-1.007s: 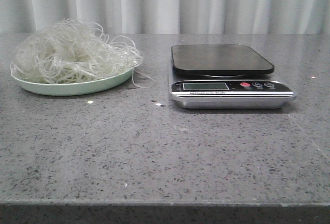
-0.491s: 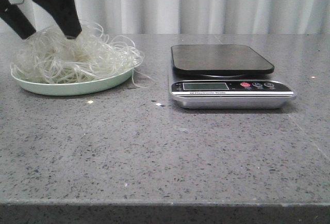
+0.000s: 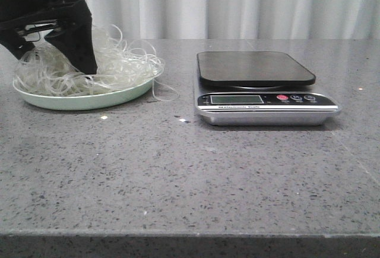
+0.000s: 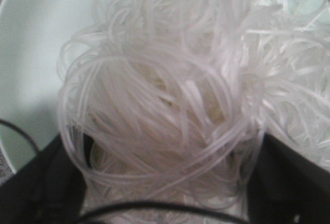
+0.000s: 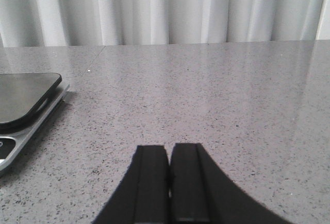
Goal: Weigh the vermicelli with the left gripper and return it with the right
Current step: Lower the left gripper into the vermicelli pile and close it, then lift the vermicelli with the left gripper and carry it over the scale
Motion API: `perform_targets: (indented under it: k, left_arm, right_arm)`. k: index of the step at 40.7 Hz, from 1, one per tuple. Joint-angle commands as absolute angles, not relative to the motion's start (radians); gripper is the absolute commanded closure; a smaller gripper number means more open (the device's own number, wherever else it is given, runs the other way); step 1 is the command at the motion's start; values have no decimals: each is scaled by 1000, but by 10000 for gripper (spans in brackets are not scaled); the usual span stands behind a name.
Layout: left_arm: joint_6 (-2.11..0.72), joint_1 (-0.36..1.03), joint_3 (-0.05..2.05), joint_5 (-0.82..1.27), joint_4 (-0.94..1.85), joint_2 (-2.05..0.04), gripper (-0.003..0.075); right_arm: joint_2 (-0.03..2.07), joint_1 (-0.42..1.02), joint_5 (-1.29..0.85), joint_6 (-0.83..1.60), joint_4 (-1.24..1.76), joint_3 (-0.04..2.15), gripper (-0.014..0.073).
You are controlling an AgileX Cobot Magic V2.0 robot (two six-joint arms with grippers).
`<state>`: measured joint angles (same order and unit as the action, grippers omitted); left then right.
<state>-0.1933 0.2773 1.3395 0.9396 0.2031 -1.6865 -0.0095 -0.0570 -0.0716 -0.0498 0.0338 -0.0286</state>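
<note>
The vermicelli (image 3: 127,62) is a fluffy clump of whitish looping strands on a pale green plate (image 3: 89,101) at the far left. My left gripper (image 3: 54,56) is down in the clump, open, with one black finger on each side of the strands. In the left wrist view the vermicelli (image 4: 170,95) fills the space between the spread fingers (image 4: 41,183) above the plate (image 4: 31,54). My right gripper (image 5: 169,154) is shut and empty, low over the bare table; it is out of the front view.
A digital kitchen scale (image 3: 255,68) with a black platform and silver base stands right of centre; its edge shows in the right wrist view (image 5: 20,100). White curtains hang behind the grey speckled table (image 3: 190,175).
My left gripper has come down from above the frame into the vermicelli and now straddles the clump, pressing it lower. The scale and plate have not moved.
</note>
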Motion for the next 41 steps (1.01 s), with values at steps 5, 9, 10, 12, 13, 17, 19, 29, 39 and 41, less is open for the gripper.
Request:
perform_targets:
  k: [5,9,10,12,13,17,19,29,39,41]
  left_arm:
    - [-192,282,1361,966,209,-1663,540]
    - [-192,282,1386,988,209,-1663,568]
    - [-192,282,1398,998,209,-1663,569]
    - [-192,282,1418,1010,209,-1663,577]
    - [-192,282,1436,1019,209,-1663,577]
    - [-192,282,1512,1054,209,-1663,577]
    - [-192,282,1551,1071,209,-1663,577]
    - [-184,303,1803,1121,293,-1663,577]
    - [-184,463,1947,986,336,-1663,577]
    - [-184,506,1947,949,336,-1671,577]
  right_arm:
    - [-27,-63,5,-42,20,-19,442]
    - [-27,-63,5,-42,20,-19,442]
    - [-27,-63,5,-42,20,-19,442]
    - [-27,-63,5,-42,20,-19,442]
    - [-27,-63,5,-42,20,-19,442]
    - [-27,-63,5,-42,20,-19,442]
    - [-27,-63,5,-42,20,-19,442]
    - [-27,-63,5,-42,20,-19,442]
    - [-27,-63,5,-42,20,-19,442]
    - [-27,-63,5,-42,20,-19,442]
